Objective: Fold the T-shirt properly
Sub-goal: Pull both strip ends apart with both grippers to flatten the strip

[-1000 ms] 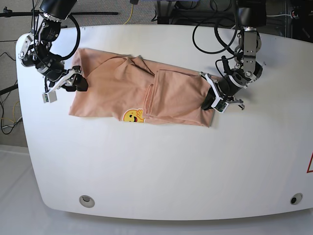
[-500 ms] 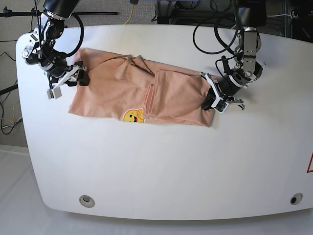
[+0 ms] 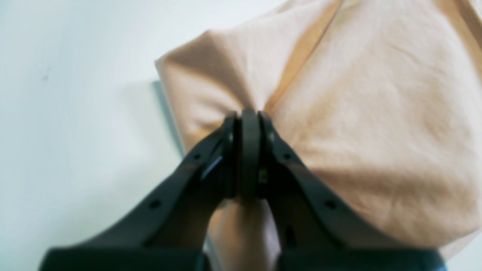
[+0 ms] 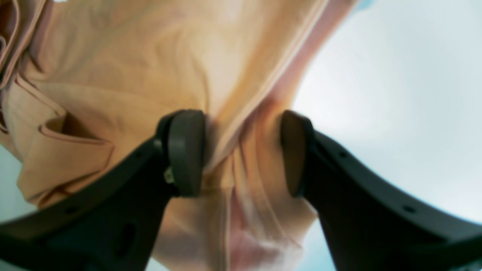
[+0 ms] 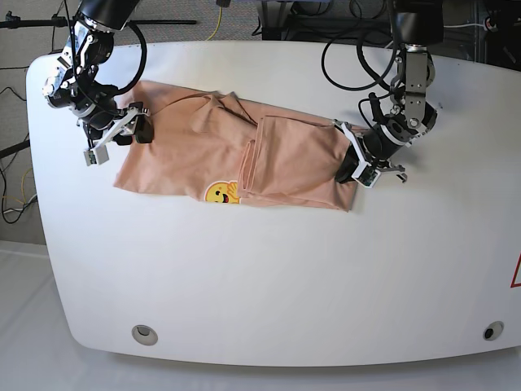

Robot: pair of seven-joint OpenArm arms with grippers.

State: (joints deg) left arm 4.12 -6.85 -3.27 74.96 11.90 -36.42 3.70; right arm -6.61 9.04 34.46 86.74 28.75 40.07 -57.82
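Note:
The peach T-shirt (image 5: 277,159) lies partly folded across the white table (image 5: 269,269), its yellow smiley print (image 5: 220,193) near the front edge. My left gripper (image 5: 348,169) sits at the shirt's right end. In the left wrist view it (image 3: 248,120) is shut on a pinched ridge of the T-shirt (image 3: 376,113). My right gripper (image 5: 137,130) is at the shirt's far left corner. In the right wrist view it (image 4: 241,152) is open, and its fingers (image 4: 186,150) straddle a raised seam of the T-shirt (image 4: 124,75) without squeezing it.
Black cables (image 5: 350,49) and stands crowd the table's back edge. Two round holes (image 5: 145,333) (image 5: 492,331) sit near the front corners. A red mark (image 5: 516,273) shows at the table's right edge.
My right arm has shifted a little toward the back and inward over the shirt's left corner, jaws still apart. The left arm and the shirt's right end have not moved.

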